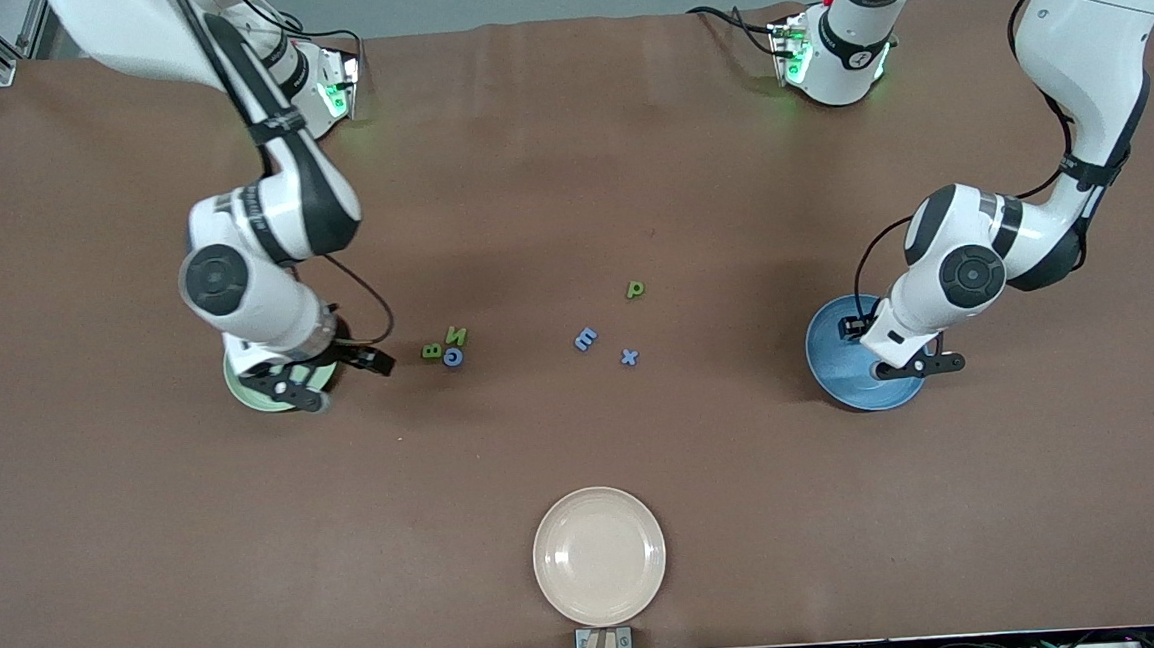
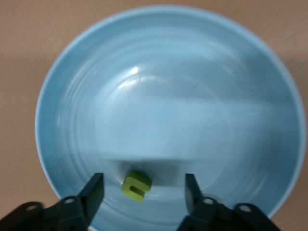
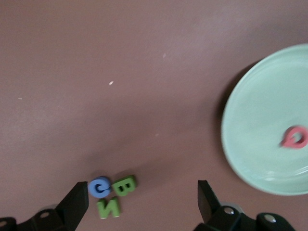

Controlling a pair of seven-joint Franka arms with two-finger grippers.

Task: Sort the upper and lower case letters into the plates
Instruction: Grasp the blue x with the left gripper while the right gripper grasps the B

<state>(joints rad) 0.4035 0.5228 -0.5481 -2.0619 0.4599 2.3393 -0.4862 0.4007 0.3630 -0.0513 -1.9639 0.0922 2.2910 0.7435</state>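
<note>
The blue plate (image 1: 846, 378) lies toward the left arm's end of the table. My left gripper (image 1: 889, 350) hangs open over it. In the left wrist view a small green letter (image 2: 136, 186) lies in the blue plate (image 2: 168, 72), loose between the open fingers (image 2: 94, 193). The pale green plate (image 1: 246, 394) lies toward the right arm's end and holds a red letter (image 3: 294, 137). My right gripper (image 1: 328, 372) is open and empty over the table between this plate (image 3: 260, 130) and a cluster: green B (image 1: 430, 351), blue G (image 1: 453, 358), green N (image 1: 456, 335).
A blue E (image 1: 586, 338), a blue x (image 1: 629, 357) and a green p (image 1: 635, 288) lie loose at mid-table. A cream-beige plate (image 1: 599, 556) sits empty at the table edge nearest the front camera. The cluster also shows in the right wrist view (image 3: 110, 192).
</note>
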